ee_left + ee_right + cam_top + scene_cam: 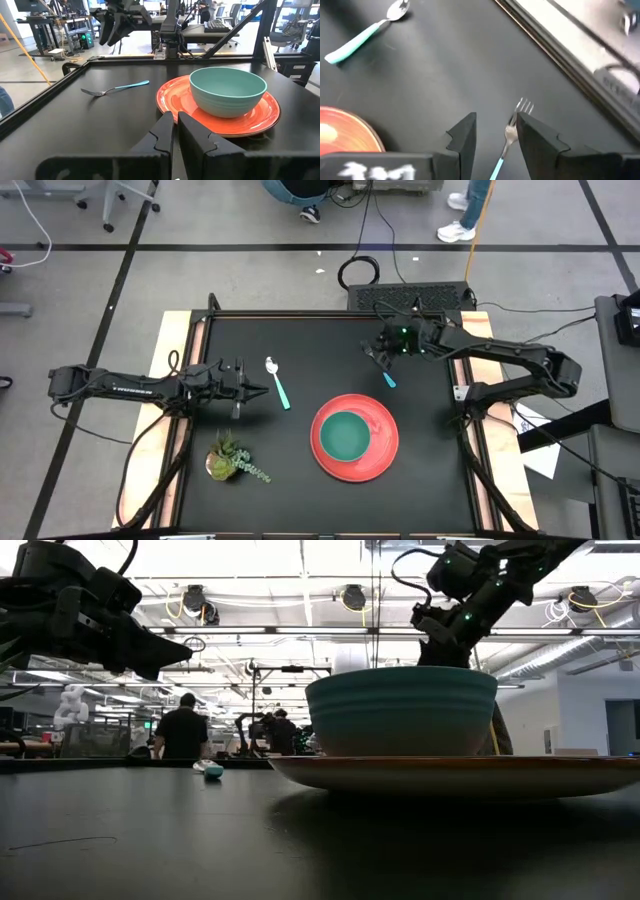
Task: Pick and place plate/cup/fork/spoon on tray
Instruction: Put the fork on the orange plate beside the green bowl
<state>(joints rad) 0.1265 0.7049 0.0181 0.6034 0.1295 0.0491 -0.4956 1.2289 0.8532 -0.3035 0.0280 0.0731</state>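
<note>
The coral-red tray (380, 461) lies on the black table at centre right, and the teal-green cup (346, 436) stands upright in it. The fork (385, 375) lies flat on the table beyond the tray, its tines (524, 106) toward the far edge. My right gripper (495, 136) hovers open above the fork, its fingers on either side of the fork's neck and clear of it. The spoon (277, 384) lies flat to the left of the tray. My left gripper (258, 388) is shut and empty, just left of the spoon, and it points toward the tray.
A small potted plant (232, 460) lies at the near left of the table. A raised black rim (300, 315) runs round the table top. People stand in the room beyond the table (182, 730).
</note>
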